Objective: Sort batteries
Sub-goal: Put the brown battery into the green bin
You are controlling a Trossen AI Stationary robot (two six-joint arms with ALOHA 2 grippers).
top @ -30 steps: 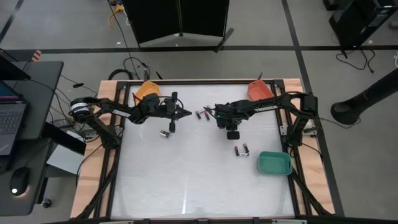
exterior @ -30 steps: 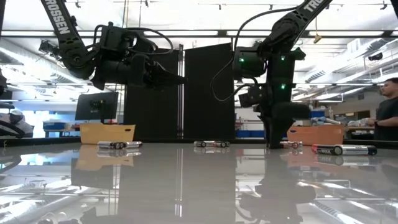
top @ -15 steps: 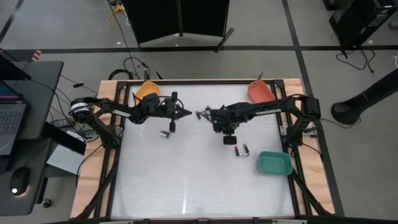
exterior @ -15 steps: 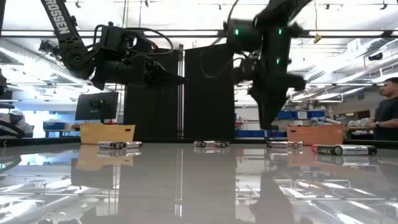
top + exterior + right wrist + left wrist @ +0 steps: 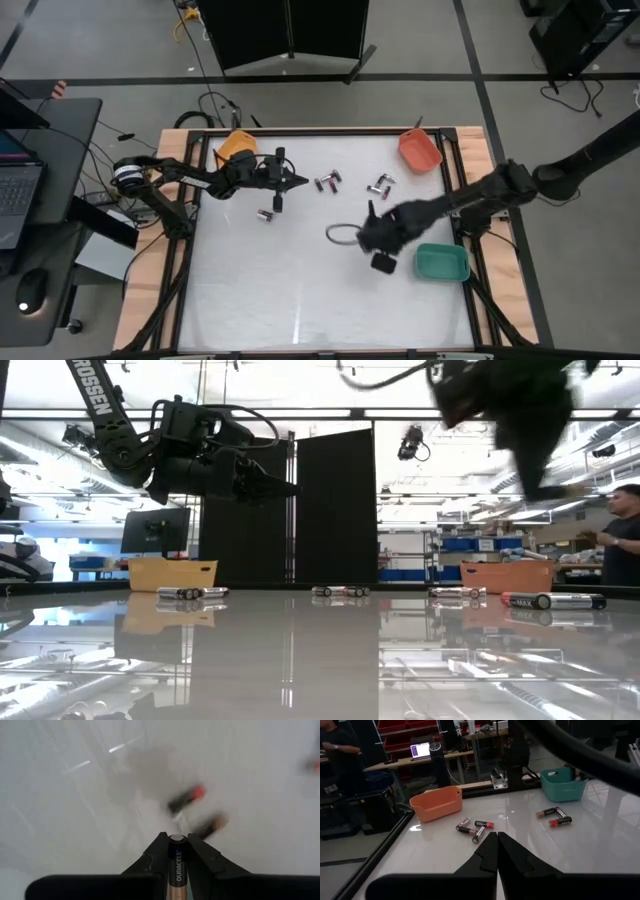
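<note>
- Table (image 5: 300, 300): white, glossy top inside a dark frame, seen whole from above.
- Left gripper (image 5: 303, 181): hung above the table's far left part, near the orange tray; fingers (image 5: 487, 854) pressed together with nothing between them.
- Right gripper (image 5: 177, 851): positioned over the table's right half, just beside the green tray; fingers pinched on a battery.
- Held battery (image 5: 177, 865): dark cell with a copper-toned end, clamped level between the right fingers, its flat end showing at the tips.
- Orange tray (image 5: 236, 145): stood at the far left edge of the table; contents could not be told.
- Red-orange tray (image 5: 419, 150): stood at the far right corner of the table.
- Green tray (image 5: 442, 263): stood at the right edge, nearer the front; interior appeared plain from above.
- Loose batteries, group one (image 5: 328, 182): a few cells lay close together at the far middle of the table, just ahead of the left gripper.
- Loose batteries, group two (image 5: 379, 185): four cells lay to the right of the first group, near the red-orange tray.
- Loose batteries, group three: lay together on the table, below the left arm.
- Person (image 5: 622, 535): stood beyond the table at the room's right side, in a dark top.
</note>
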